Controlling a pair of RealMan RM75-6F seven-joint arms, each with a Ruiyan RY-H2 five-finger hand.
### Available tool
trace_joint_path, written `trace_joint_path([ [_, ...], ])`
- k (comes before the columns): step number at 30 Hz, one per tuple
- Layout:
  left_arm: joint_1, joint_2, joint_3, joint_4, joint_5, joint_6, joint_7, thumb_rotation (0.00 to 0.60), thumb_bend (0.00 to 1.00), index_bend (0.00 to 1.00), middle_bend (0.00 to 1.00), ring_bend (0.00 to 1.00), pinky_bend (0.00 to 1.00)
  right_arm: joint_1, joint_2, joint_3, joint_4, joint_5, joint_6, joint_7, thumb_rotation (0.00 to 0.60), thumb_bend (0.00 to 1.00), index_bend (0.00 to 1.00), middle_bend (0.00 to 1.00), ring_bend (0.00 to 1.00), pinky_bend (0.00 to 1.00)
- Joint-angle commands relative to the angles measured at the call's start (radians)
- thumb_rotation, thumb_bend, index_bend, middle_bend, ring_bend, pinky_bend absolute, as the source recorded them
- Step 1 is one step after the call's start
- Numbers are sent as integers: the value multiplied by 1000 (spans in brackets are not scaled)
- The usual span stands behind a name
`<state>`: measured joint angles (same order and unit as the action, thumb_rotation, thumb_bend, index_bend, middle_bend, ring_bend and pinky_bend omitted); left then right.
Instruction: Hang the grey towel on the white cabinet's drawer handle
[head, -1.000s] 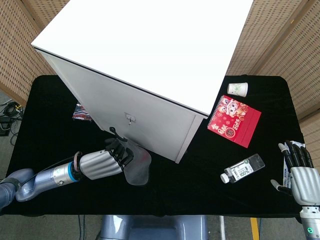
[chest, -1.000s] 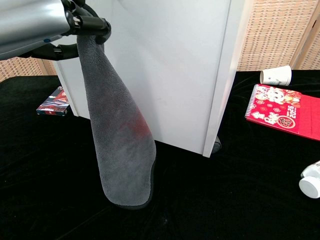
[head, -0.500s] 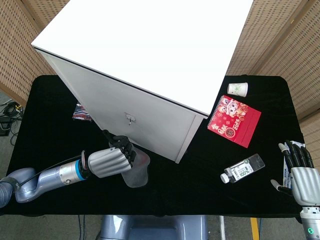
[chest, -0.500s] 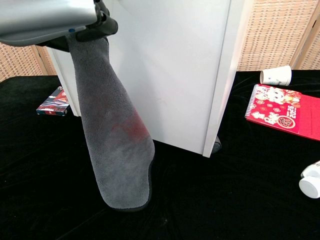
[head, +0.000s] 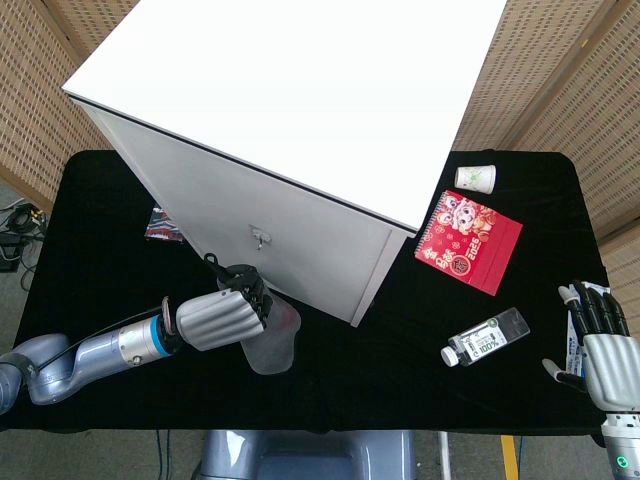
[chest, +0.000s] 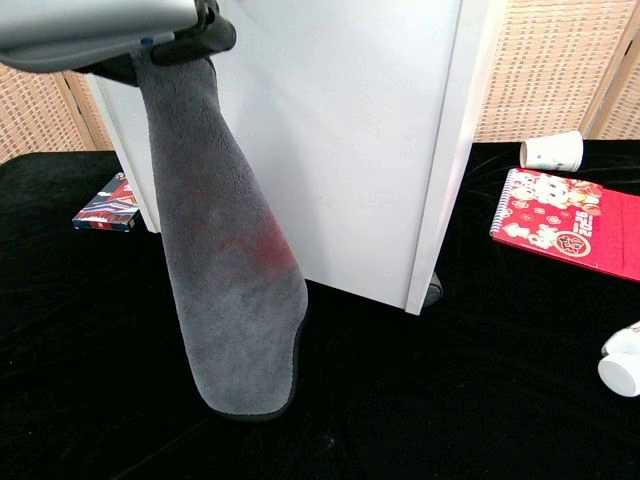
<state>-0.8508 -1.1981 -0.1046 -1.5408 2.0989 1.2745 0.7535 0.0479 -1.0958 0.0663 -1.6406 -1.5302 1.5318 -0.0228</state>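
Left hand (head: 222, 317) gripped grey towel (chest: 225, 270) raised by its top toward drawer handle (head: 259, 238); right hand (head: 603, 352) idled, fingers spread.

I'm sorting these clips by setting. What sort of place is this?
Probably a staged test area, not a home: a white cabinet stands on a table draped in black cloth, ringed by woven folding screens, with props like a paper cup.
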Motion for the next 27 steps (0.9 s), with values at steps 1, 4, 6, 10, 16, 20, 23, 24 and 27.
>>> trace_joint_path([
  [1, -4, 6, -11, -10, -4, -7, 5, 600, 297, 812, 853, 733, 632, 0, -1, -1, 0, -1, -1, -2, 600, 86, 0, 0, 0, 0],
  [4, -6, 5, -18, -21, -9, -14, 7, 600, 296, 811, 853, 732, 632, 0, -1, -2, 0, -4, 0, -2, 600, 86, 0, 0, 0, 0],
  [6, -8, 3, -21, -23, -9, -18, 9, 600, 295, 811, 853, 732, 632, 0, -1, -2, 0, -4, 0, -2, 600, 86, 0, 0, 0, 0],
  [10, -14, -4, -26, -26, -7, -33, 18, 600, 293, 810, 853, 731, 630, 0, -1, -2, 1, -4, 0, 1, 600, 86, 0, 0, 0, 0],
  [16, -29, -30, -44, -22, -21, -60, 30, 600, 291, 809, 853, 731, 629, 0, 1, -1, 1, -3, 1, 7, 600, 86, 0, 0, 0, 0],
  [20, -53, -55, -72, -14, -35, -79, 36, 600, 286, 808, 853, 731, 629, 0, 3, 0, 1, -3, 1, 15, 600, 86, 0, 0, 0, 0],
  [23, -66, -65, -80, -18, -42, -99, 46, 600, 282, 806, 853, 731, 628, 0, 5, 0, 2, -2, 0, 22, 600, 86, 0, 0, 0, 0],
  [24, -68, -68, -82, -19, -44, -104, 50, 600, 281, 806, 853, 730, 628, 0, 6, 0, 2, -2, 0, 24, 600, 86, 0, 0, 0, 0],
  [27, -79, -81, -86, -26, -50, -123, 60, 600, 271, 804, 853, 730, 626, -1, 8, 0, 2, -4, 3, 31, 600, 85, 0, 0, 0, 0],
])
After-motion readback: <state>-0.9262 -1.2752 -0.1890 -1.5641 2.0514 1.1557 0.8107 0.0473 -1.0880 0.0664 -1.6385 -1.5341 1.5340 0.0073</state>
